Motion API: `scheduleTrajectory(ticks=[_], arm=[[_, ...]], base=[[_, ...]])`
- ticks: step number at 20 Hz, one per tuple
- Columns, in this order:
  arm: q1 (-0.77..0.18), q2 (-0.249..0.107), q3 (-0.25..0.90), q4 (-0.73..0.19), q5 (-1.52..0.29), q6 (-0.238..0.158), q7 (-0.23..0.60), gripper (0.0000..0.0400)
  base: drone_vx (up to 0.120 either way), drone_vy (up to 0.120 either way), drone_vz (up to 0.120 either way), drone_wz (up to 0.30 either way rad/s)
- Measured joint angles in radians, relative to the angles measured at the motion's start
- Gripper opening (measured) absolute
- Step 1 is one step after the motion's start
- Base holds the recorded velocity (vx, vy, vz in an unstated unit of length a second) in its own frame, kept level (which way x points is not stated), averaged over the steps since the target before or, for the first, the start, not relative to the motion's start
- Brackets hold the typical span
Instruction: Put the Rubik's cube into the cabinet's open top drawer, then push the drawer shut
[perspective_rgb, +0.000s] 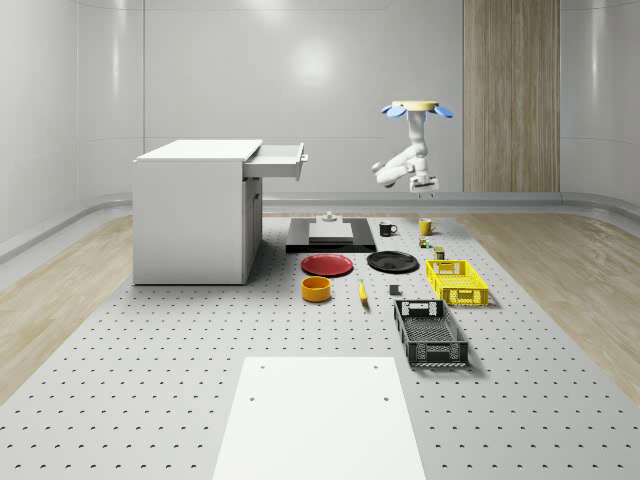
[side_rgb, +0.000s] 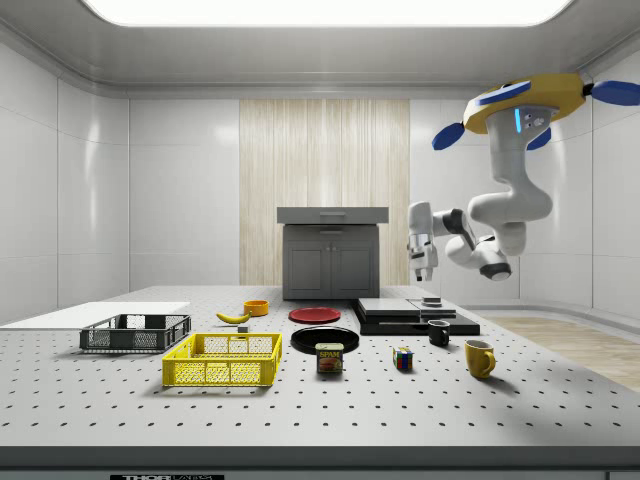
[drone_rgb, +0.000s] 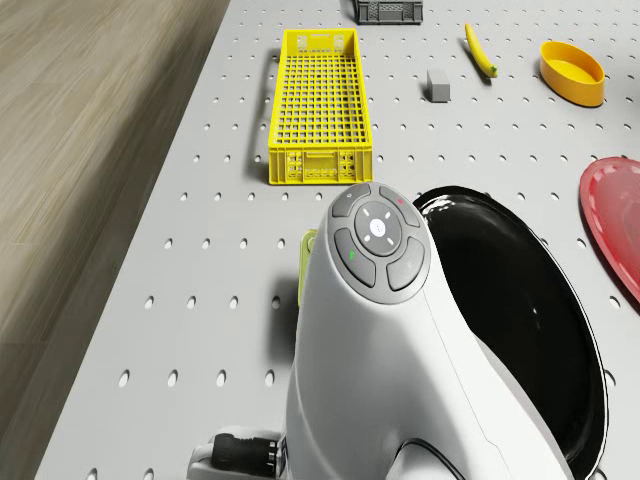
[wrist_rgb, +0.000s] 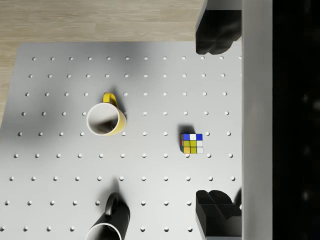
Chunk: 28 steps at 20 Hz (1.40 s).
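While our drone (perspective_rgb: 417, 108) hovers high above the far end of the perforated table (perspective_rgb: 200, 360), the whole-scene view puts our gripper (perspective_rgb: 424, 186) in the air over the yellow mug (perspective_rgb: 426, 226). The cabinet (perspective_rgb: 195, 215) stands well apart from that mug, its top drawer (perspective_rgb: 278, 161) pulled open.

From the side view, our arm (side_rgb: 505, 215) bends down from the drone and the gripper (side_rgb: 420, 262) hangs well above the table. The Rubik's cube (side_rgb: 403, 358) rests on the table between a spam can (side_rgb: 329, 357) and the yellow mug (side_rgb: 480, 358), with a black mug (side_rgb: 439, 332) behind.

On the drone view, our arm link (drone_rgb: 385, 330) covers part of a black plate (drone_rgb: 530, 320); a yellow crate (drone_rgb: 319, 104) lies beyond.

Looking down the wrist view, our fingers (wrist_rgb: 216, 30) stand apart, holding nothing. The cube (wrist_rgb: 192, 143) lies below, beside the yellow mug (wrist_rgb: 105, 119), not touching.
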Motion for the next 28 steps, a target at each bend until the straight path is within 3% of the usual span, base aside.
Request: scheduleTrajectory(ticks=[5, 9, 14, 28], arm=[[-0.065, -0.038, 0.033, -0.006, -0.018, -0.013, 0.044, 0.04], [-0.093, -0.063, 0.049, -0.006, -0.016, -0.007, 0.065, 0.04], [-0.115, -0.092, 0.063, -0.005, -0.006, 0.01, 0.082, 0.04], [-0.147, -0.166, 0.09, 0.0, 0.031, 0.071, 0.111, 0.04]], base=[[0.0, 0.0, -0.12, 0.0], [0.12, 0.0, -0.12, 0.0], [0.12, -0.112, -0.12, 0.0], [0.014, 0.0, -0.12, 0.0]])
